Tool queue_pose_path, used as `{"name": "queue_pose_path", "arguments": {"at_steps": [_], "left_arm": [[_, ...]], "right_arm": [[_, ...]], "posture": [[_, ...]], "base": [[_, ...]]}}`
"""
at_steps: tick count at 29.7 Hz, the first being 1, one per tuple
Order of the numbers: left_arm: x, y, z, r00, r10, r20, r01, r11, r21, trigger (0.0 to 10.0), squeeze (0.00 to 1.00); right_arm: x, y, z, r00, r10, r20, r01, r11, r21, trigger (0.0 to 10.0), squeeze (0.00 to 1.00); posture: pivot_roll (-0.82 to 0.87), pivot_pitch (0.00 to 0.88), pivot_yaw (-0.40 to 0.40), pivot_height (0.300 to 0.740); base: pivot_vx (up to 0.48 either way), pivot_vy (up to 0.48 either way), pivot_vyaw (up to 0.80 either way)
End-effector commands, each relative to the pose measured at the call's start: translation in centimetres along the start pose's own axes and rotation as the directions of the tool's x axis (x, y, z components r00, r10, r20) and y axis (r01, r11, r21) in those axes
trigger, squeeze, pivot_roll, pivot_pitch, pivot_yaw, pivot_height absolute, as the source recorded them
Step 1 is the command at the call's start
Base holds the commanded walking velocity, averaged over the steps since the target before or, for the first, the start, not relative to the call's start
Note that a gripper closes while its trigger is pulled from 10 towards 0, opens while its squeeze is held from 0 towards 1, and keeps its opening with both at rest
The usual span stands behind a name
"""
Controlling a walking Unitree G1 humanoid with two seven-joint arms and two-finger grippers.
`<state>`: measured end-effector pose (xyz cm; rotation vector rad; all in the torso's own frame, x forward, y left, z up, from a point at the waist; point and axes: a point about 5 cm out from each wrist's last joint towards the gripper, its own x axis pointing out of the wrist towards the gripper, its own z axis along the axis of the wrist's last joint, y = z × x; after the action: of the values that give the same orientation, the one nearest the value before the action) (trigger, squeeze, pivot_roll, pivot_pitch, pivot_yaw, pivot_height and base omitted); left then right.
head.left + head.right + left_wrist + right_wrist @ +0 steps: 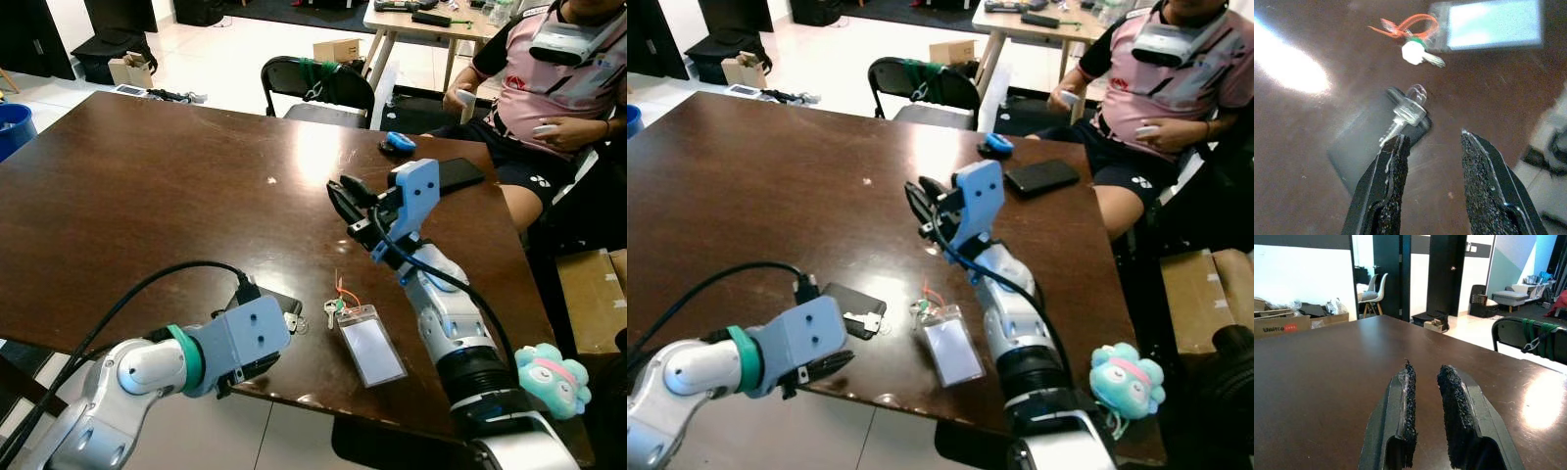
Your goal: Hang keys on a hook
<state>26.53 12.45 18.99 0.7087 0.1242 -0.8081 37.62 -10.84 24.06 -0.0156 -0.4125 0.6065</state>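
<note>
The small silver keys with a green head, tied by an orange loop (pixel 338 305) to a clear plastic card holder (pixel 371 345), were seen lying flat on the dark brown wooden desk (pixel 147 196) close to its near edge, between the two arms. Just left of them lay a flat black case with another silver key and its ring on it. The left gripper (pixel 1430 161) was held low at the near left, its fingers (pixel 1388 181) well apart and closed on nothing, pointed at the black case with the keys lying just beyond it; the left arm was therefore judged the nearer one. The long axis of keys and card holder ran from far left to near right, the orange loop at the far end. The right gripper (pixel 345 201) was raised above the desk, farther off and aimed away to the far left, its fingers (pixel 1406 406) only narrowly apart and empty. No grip had yet been taken on the keys.
</note>
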Motion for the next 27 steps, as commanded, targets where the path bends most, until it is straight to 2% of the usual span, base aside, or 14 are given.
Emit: {"name": "queue_pose_path", "arguments": {"at_steps": [1,2,4,5,6,8,13,16,18,21,22,23,25,27], "left_arm": [[0.1,0.8,-0.1,0.999,0.051,-0.011,-0.051,0.998,-0.022,10.0,0.00],[0.2,1.4,0.0,0.996,0.091,-0.007,-0.091,0.995,-0.028,10.0,0.00],[0.2,1.4,0.0,0.996,0.091,-0.007,-0.091,0.995,-0.028,10.0,0.00],[0.2,1.9,0.3,0.993,0.118,0.000,-0.118,0.992,-0.032,10.0,0.00],[0.2,2.4,0.5,0.989,0.145,0.007,-0.145,0.989,-0.037,10.0,0.00],[0.1,2.9,0.9,0.984,0.179,0.016,-0.178,0.983,-0.046,10.0,0.00],[0.0,3.7,1.4,0.972,0.231,0.034,-0.227,0.969,-0.095,10.0,0.00],[0.0,3.7,1.4,0.973,0.227,0.035,-0.222,0.969,-0.105,10.0,0.00],[0.2,3.4,1.6,0.976,0.213,0.046,-0.206,0.969,-0.134,10.0,0.00],[0.2,3.2,1.6,0.976,0.210,0.051,-0.200,0.969,-0.146,10.0,0.00],[0.4,3.0,1.8,0.974,0.214,0.073,-0.196,0.960,-0.199,10.0,0.00],[0.4,3.0,1.8,0.974,0.214,0.073,-0.196,0.960,-0.199,10.0,0.00],[1.0,2.7,2.2,0.966,0.241,0.095,-0.198,0.923,-0.330,10.0,0.00],[1.6,2.8,1.9,0.962,0.268,0.059,-0.227,0.899,-0.375,10.0,0.00]], "right_arm": [[0.0,0.0,-0.4,0.999,0.021,-0.044,-0.020,1.000,0.007,10.0,0.00],[-0.1,0.1,-1.2,0.989,0.064,-0.134,-0.059,0.998,0.036,10.0,0.00],[-0.1,0.1,-1.2,0.989,0.064,-0.134,-0.059,0.998,0.036,10.0,0.00],[-0.5,0.4,-2.5,0.957,0.140,-0.254,-0.093,0.978,0.188,10.0,0.00],[-0.9,0.5,-3.1,0.933,0.183,-0.308,-0.094,0.954,0.283,10.0,0.00],[-1.3,0.4,-3.5,0.907,0.227,-0.356,-0.081,0.921,0.382,10.0,0.00],[-2.1,-1.0,-3.4,0.870,0.247,-0.428,-0.116,0.944,0.309,10.0,0.00],[-2.4,-1.0,-3.5,0.852,0.270,-0.448,-0.140,0.943,0.301,10.0,0.00],[-3.1,-0.8,-3.6,0.817,0.319,-0.481,-0.200,0.938,0.283,10.0,0.00],[-3.3,-0.8,-3.7,0.805,0.333,-0.490,-0.217,0.936,0.279,10.0,0.00],[-3.6,-0.9,-3.7,0.794,0.343,-0.503,-0.272,0.939,0.211,10.0,0.00],[-3.6,-0.9,-3.7,0.794,0.343,-0.503,-0.272,0.939,0.211,10.0,0.00],[-4.1,-1.0,-3.7,0.759,0.365,-0.540,-0.375,0.922,0.097,10.0,0.00],[-4.1,-0.7,-3.8,0.743,0.390,-0.544,-0.406,0.909,0.098,10.0,0.00]], "posture": [[0.17,0.086,0.055,0.740],[0.17,0.084,0.055,0.740],[0.17,0.084,0.055,0.740],[0.17,0.083,0.054,0.740],[0.17,0.085,0.051,0.740],[0.17,0.085,0.051,0.740],[0.16,0.087,0.046,0.740],[0.16,0.089,0.048,0.740],[0.15,0.094,0.042,0.740],[0.15,0.094,0.042,0.740],[0.15,0.096,0.040,0.740],[0.15,0.096,0.040,0.740],[0.15,0.098,0.042,0.740],[0.15,0.099,0.045,0.740]], "base": [[0.000,0.000,0.00],[0.000,0.000,0.00],[0.000,0.000,0.00],[0.000,0.000,0.00],[0.000,0.000,0.00],[0.000,0.000,0.00],[0.000,0.000,0.00],[0.000,0.000,0.00],[0.000,0.000,0.00],[0.000,0.000,0.00],[0.000,0.000,0.00],[0.000,0.000,0.00],[0.000,0.000,0.00],[0.000,0.000,0.00]]}}
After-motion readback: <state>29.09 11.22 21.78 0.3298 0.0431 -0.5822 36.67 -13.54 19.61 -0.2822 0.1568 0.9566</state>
